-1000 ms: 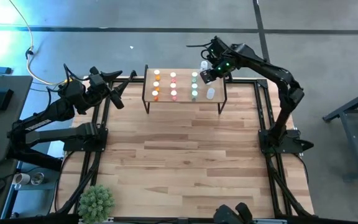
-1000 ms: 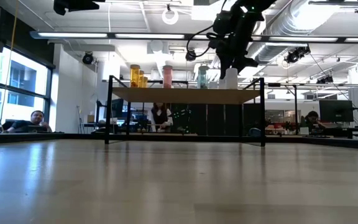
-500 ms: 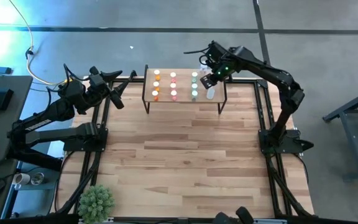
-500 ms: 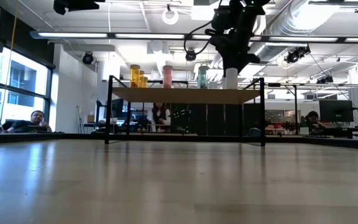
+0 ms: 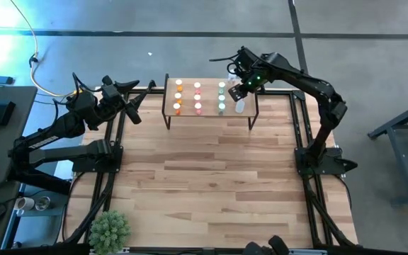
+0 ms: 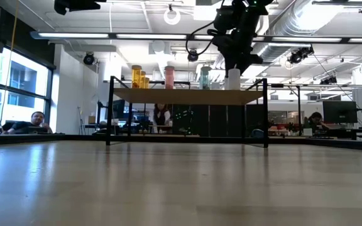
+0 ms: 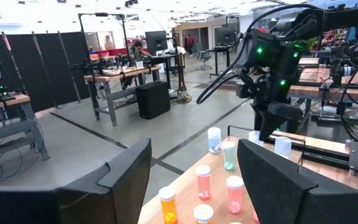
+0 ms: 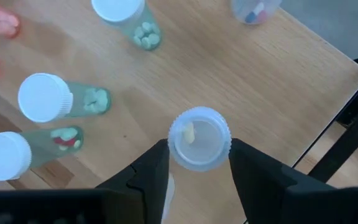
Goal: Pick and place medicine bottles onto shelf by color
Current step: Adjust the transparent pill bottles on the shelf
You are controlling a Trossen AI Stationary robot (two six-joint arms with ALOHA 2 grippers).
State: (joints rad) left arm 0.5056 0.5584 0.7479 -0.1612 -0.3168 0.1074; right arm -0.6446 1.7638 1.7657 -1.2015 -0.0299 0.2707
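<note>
The shelf (image 5: 188, 100) stands at the table's far edge and carries rows of medicine bottles: orange (image 5: 178, 95), pink (image 5: 197, 95) and green (image 5: 222, 95). My right gripper (image 5: 238, 94) reaches down over the shelf's right end. Its fingers flank a clear bottle (image 8: 199, 138) with a pale cap, which also shows in the low view (image 6: 233, 79). Another clear bottle (image 8: 257, 9) stands farther along that end. My left gripper (image 5: 132, 112) waits open at the table's far left, level with the shelf and holding nothing. My right gripper has its two fingers against opposite sides of the clear bottle's cap (image 8: 173, 134), with no gap showing between them and the cap. The fingers come from above, pointing steeply down. The bottle stands upright with its base on the shelf's board near the right end.
A green plant (image 5: 110, 228) sits at the table's near left corner. The wide wooden tabletop (image 5: 211, 177) lies bare in front of the shelf. Green bottles (image 8: 45, 98) stand close beside the held one. The shelf's right edge and black leg (image 8: 347, 124) are just beyond it.
My right gripper has moved a little toward the table's near edge, from the shelf's far right corner to over its right end. The clear bottle, which was tilted in its fingers, now stands upright on the board. For the last half second nothing has moved.
</note>
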